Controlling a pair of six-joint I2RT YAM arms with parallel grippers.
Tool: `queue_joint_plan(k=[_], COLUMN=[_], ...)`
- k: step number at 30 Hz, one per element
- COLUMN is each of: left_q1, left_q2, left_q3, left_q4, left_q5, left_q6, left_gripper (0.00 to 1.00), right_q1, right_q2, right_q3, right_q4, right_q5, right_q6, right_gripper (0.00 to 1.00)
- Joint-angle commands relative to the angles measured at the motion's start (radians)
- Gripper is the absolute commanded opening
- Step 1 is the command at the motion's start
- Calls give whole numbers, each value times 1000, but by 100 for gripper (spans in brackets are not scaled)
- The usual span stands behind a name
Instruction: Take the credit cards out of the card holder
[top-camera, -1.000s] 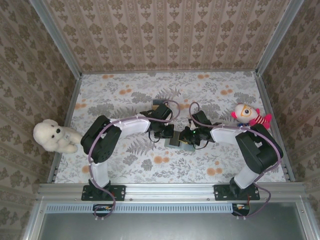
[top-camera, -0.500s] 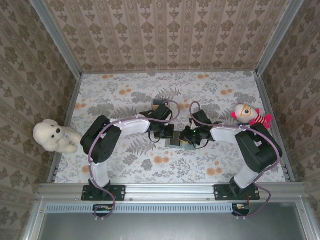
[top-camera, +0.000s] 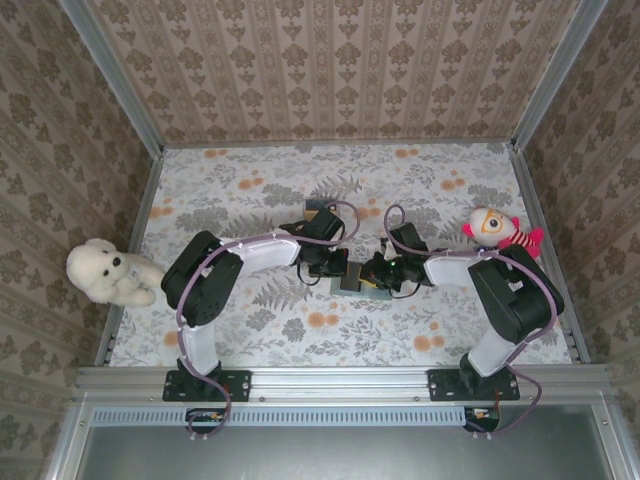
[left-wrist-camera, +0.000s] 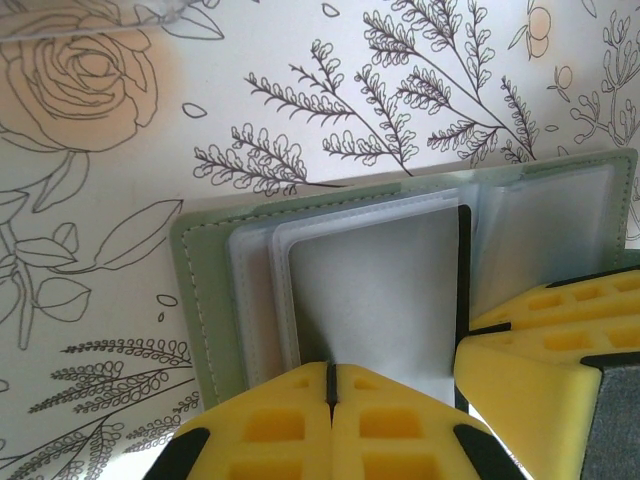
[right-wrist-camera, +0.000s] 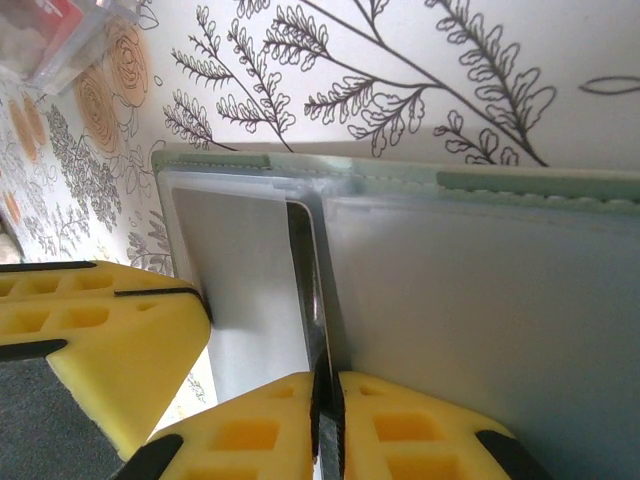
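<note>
The grey-green card holder (top-camera: 352, 284) lies open on the flowered table, between both grippers. In the left wrist view its stitched border (left-wrist-camera: 196, 270) frames clear sleeves. My left gripper (left-wrist-camera: 330, 378) is shut with its yellow tips set down on the left panel and nothing between them. My right gripper (right-wrist-camera: 327, 392) is closing on a thin dark credit card (right-wrist-camera: 308, 290), which stands on edge at the centre crease of the card holder (right-wrist-camera: 500, 185). The same dark card edge (left-wrist-camera: 462, 270) runs beside the right gripper's fingers (left-wrist-camera: 540, 345). In the top view the left gripper (top-camera: 335, 268) and the right gripper (top-camera: 380, 272) almost touch.
A clear plastic box (right-wrist-camera: 45, 40) with red contents stands just beyond the holder. A white teddy bear (top-camera: 105, 272) sits at the table's left edge and a small doll (top-camera: 495, 228) at the right. Patterned walls close in three sides.
My right gripper has closed a little more on the dark card and its arm has shifted slightly. The left arm has stayed still.
</note>
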Motion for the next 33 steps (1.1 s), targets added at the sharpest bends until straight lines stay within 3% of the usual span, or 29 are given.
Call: queue_joint_plan(k=[1, 10, 16, 23, 33], left_q1=[-9, -9, -8, -8, -11], left_q2=[52, 40, 15, 18, 32], left_q3=[-42, -48, -45, -36, -43], left_q4=[-50, -46, -63, -60, -50], left_q5=[-19, -19, -25, -19, -12], left_q6=[-19, -19, -6, -2, -9], left_gripper=[0, 0, 9, 9, 6], right_q1=[-9, -27, -50, -72, -66], right_q2=[-22, -34, -81, -100, -65], right_q3=[-21, -47, -65, -78, -51], right_q4=[53, 72, -2, -43, 16], right_q5=[1, -14, -9, -10, -111], right_q6=[12, 7, -37, -69, -88], right_gripper=[13, 7, 7, 7, 19])
